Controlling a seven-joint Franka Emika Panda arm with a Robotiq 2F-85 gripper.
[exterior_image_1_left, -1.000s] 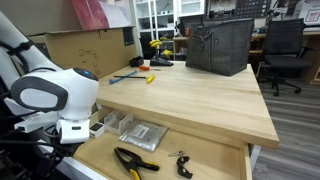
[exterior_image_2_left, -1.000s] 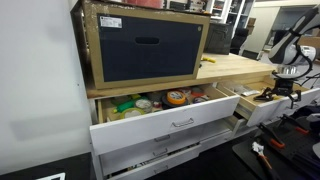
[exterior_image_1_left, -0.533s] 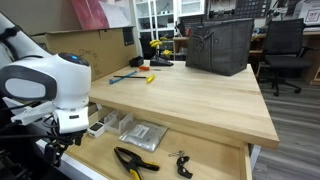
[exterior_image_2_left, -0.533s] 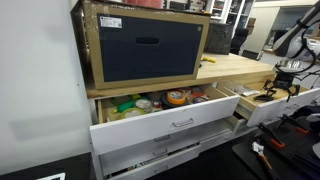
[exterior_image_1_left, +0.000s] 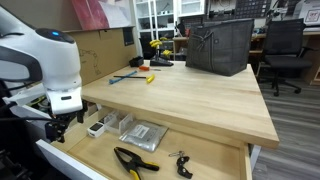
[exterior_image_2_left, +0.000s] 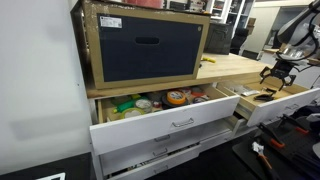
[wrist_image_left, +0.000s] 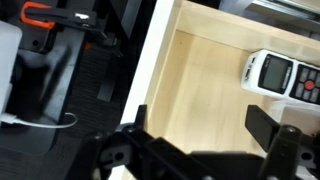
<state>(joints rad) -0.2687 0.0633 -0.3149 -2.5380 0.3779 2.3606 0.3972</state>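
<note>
While the claw (wrist_image_left: 200, 125) hangs over the end of the open drawer (wrist_image_left: 200, 60), the wrist view shows its two fingers spread wide with nothing between them. One finger stands over the drawer's white rim, the other over the pale wooden drawer bottom.

One white handheld meter (wrist_image_left: 283, 77) with a grey display lies flat on that bottom. It sits beyond the finger on the drawer side, near it but clear of both fingers, and outside the gap between them.

In an exterior view the same claw (exterior_image_1_left: 54, 130) is just beside the meter (exterior_image_1_left: 96, 128), raised above it and towards the drawer's end.

Further along the drawer lie:
- one clear plastic packet (exterior_image_1_left: 142, 135);
- one pair of pliers (exterior_image_1_left: 131, 161) with yellow-and-black handles;
- one small black item (exterior_image_1_left: 182, 164), too small to name.

Above the drawer, the wooden tabletop (exterior_image_1_left: 190, 100) carries one black bin (exterior_image_1_left: 219, 46) at its far end.
</note>
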